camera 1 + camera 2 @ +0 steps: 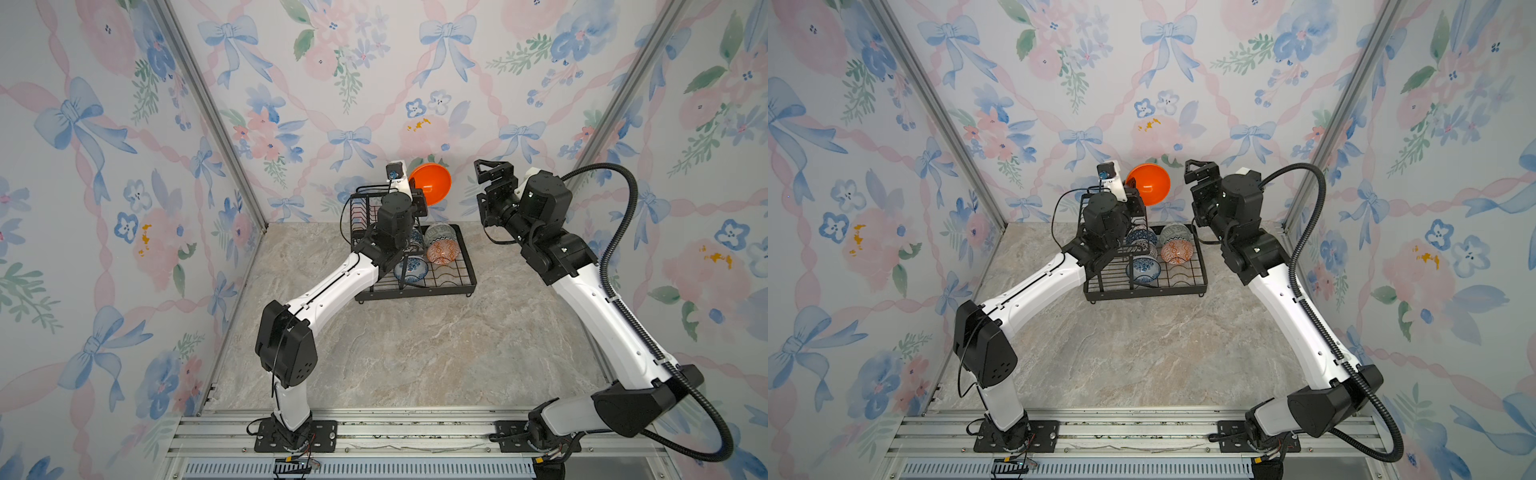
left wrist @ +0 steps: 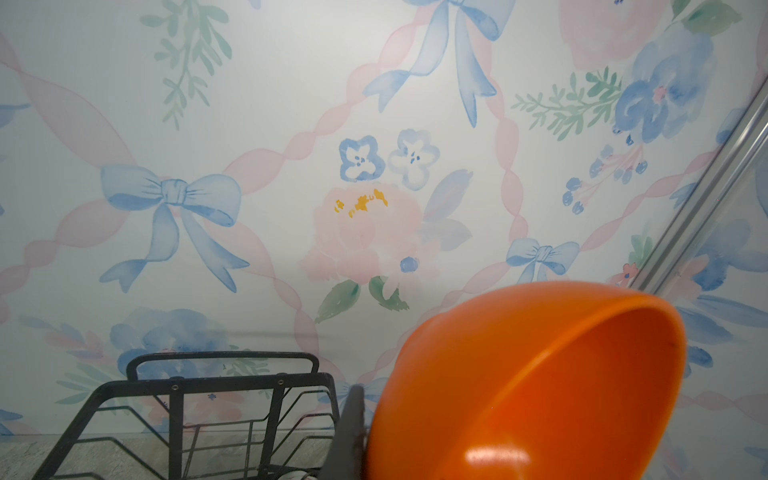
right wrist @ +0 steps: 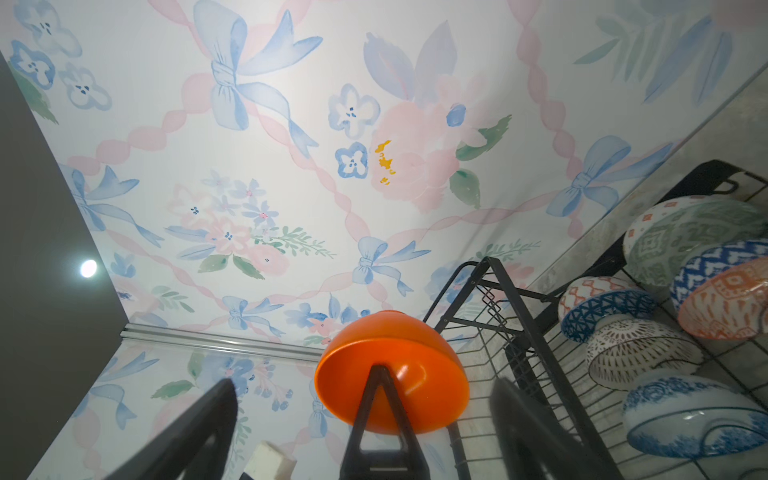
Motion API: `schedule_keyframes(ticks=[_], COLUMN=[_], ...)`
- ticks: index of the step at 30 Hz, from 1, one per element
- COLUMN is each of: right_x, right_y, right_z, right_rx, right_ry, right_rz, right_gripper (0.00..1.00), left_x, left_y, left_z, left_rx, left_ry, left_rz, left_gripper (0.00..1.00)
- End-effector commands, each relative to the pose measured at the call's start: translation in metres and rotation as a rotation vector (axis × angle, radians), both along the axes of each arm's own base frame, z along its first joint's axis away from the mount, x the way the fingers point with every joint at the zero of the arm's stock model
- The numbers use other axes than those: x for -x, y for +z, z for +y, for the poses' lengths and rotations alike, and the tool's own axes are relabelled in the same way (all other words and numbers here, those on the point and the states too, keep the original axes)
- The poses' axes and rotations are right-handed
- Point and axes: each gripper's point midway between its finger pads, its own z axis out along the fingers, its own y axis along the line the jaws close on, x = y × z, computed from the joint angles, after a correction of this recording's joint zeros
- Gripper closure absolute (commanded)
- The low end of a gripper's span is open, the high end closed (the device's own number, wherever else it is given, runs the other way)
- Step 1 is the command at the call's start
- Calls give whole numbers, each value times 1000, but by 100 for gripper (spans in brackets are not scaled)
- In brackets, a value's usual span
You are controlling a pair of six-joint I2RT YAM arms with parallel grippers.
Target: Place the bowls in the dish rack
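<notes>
So at the back of your bench [image 1: 415, 353] the dish rack [image 1: 415, 293] is sitting with the patterned bowls [image 1: 1175, 251] leaning on edge in its lower tray. The plain orange bowl [image 1: 432, 183] is hanging tilted in the air by the rack's raised basket, with your left hand [image 1: 417, 198] clenching its rim. Your right hand [image 1: 494, 171] is hovering near it, spread wide and gripping nothing.

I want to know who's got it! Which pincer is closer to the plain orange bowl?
Left. The left pincer is shut on the rim of the plain orange bowl; the right pincer hangs open beside it, not touching.
</notes>
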Motion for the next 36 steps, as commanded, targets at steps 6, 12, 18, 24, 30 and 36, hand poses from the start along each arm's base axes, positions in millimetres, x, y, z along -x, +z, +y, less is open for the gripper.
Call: schedule_keyframes(ticks=[6, 12, 18, 24, 30, 36], right_x=[-11, -17, -31, -38, -48, -50], right_y=[7, 7, 5, 6, 0, -22], right_z=[36, 49, 53, 54, 51, 44], right_rx=[-202, -232, -301, -305, -268, -264], right_ry=[64, 80, 71, 60, 33, 0], right_rz=[-13, -1, -8, -3, 15, 64], right_gripper=[3, 2, 12, 25, 32, 44], left_x=[5, 12, 25, 37, 43, 47], left_y=[11, -4, -5, -5, -2, 1], left_z=[-10, -19, -27, -29, -25, -21], left_rx=[-18, -55, -77, -99, -105, -109], left_ry=[10, 2, -7, -7, -1, 5], left_rz=[-78, -61, -68, -77, -83, -89], left_gripper=[100, 100, 100, 100, 100, 100])
